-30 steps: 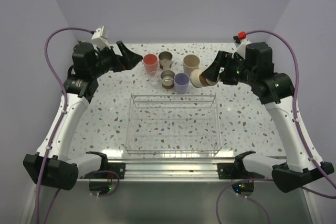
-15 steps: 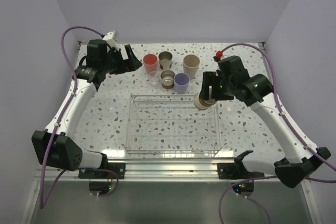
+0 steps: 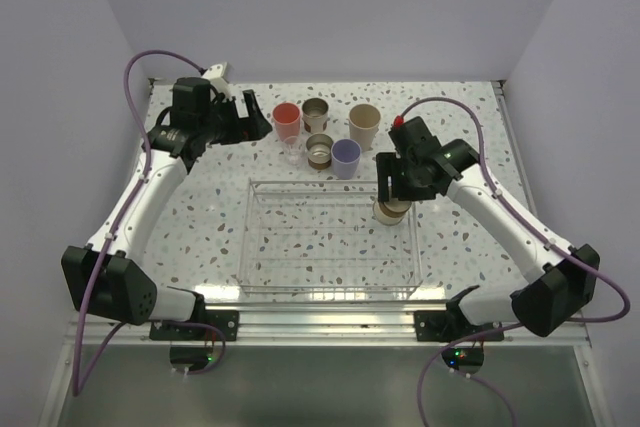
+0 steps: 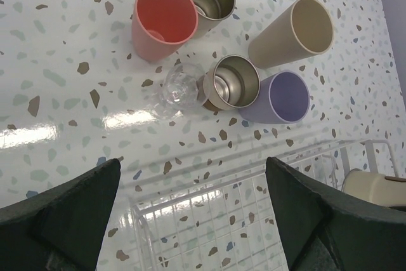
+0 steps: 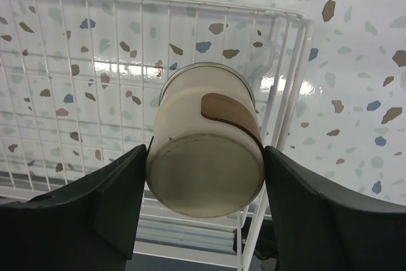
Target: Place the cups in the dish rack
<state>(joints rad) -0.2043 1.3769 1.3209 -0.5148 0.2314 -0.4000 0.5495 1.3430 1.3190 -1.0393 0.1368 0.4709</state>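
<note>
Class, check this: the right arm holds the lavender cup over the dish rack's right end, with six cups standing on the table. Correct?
Wrong cup. The one held is a cream cup with a brown band; the lavender cup stands on the table, as the left wrist view shows. The rest holds.

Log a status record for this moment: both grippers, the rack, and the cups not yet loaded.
left gripper: open, empty, above the table near the loose cups
right gripper: closed on the brown-banded cream cup, base toward the wrist camera
held cup position: over the far right corner of the dish rack, inside its rim
cups on table: six, beyond the rack: red-pink cup, far steel cup, beige cup, near steel cup, lavender cup, clear cup
</note>
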